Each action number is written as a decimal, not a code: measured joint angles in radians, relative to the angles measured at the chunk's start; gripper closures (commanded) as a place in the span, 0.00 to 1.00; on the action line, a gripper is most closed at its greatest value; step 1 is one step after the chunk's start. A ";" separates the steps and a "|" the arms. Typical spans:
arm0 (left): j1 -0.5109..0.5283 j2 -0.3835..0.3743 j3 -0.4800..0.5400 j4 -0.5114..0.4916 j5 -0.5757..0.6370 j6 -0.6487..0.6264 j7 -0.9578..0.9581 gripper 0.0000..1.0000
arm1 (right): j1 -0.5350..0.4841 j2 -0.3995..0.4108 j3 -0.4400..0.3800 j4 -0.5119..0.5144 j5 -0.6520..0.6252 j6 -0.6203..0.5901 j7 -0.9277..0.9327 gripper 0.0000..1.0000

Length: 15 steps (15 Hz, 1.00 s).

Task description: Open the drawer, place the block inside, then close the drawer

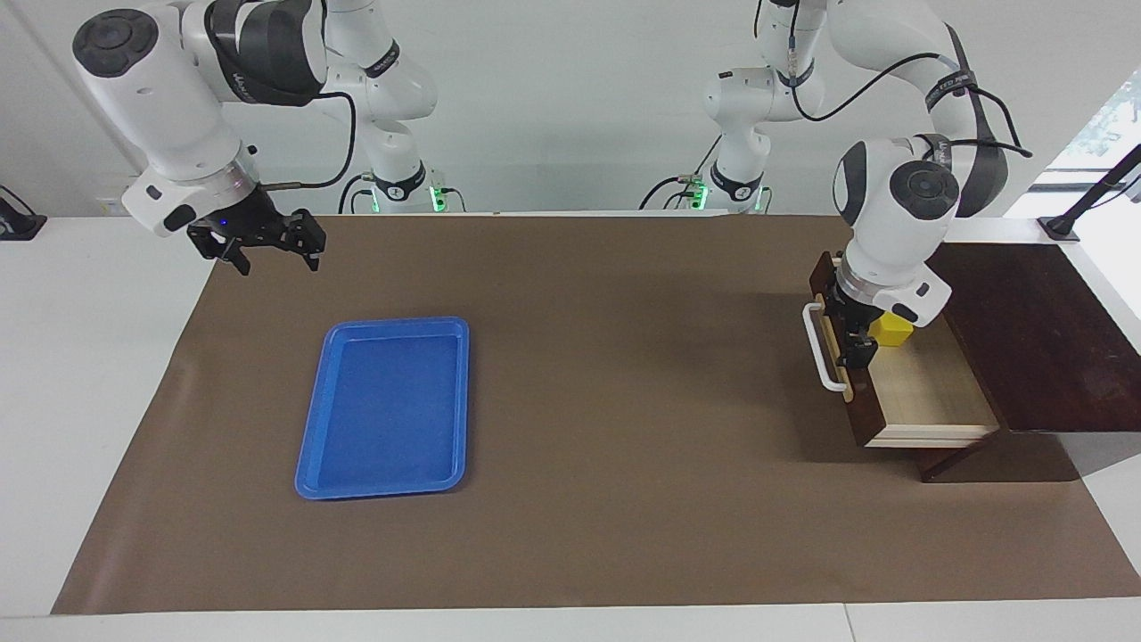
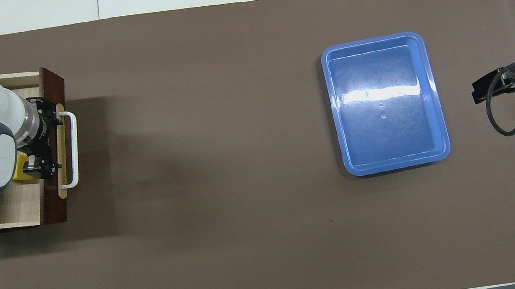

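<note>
The drawer (image 1: 927, 392) stands pulled out of its dark wooden box (image 1: 1025, 339) at the left arm's end of the table, with its pale interior showing and its white handle (image 1: 824, 348) on the front. The yellow block (image 1: 891, 328) lies inside the drawer, at the end nearer the robots. My left gripper (image 1: 857, 352) is at the drawer's front panel, by the handle, right beside the block. In the overhead view the left gripper (image 2: 41, 143) sits between the handle (image 2: 71, 149) and the block (image 2: 22, 171), and the arm hides much of the drawer (image 2: 7, 207). My right gripper (image 1: 267, 241) waits open and empty, raised over the right arm's end of the mat.
A flat blue tray (image 1: 388, 406) lies empty on the brown mat toward the right arm's end; it also shows in the overhead view (image 2: 384, 103). The right gripper (image 2: 498, 83) shows at that view's edge beside the tray.
</note>
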 measured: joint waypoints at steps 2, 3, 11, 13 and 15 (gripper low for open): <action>0.059 0.000 0.003 0.009 0.007 0.004 0.056 0.00 | -0.007 -0.001 0.000 0.000 0.000 0.001 0.000 0.00; 0.091 0.000 0.004 0.010 0.008 0.009 0.093 0.00 | -0.008 -0.001 0.000 0.000 0.000 0.000 0.000 0.00; 0.234 -0.006 -0.010 -0.007 -0.008 0.042 0.268 0.00 | -0.008 -0.019 0.004 0.004 0.000 -0.017 0.000 0.00; 0.220 -0.007 -0.014 0.003 -0.001 0.032 0.293 0.00 | -0.007 -0.021 0.005 0.004 0.000 -0.020 0.000 0.00; 0.178 -0.014 -0.019 0.035 -0.001 -0.014 0.299 0.00 | -0.007 -0.021 0.005 0.004 0.000 -0.020 0.000 0.00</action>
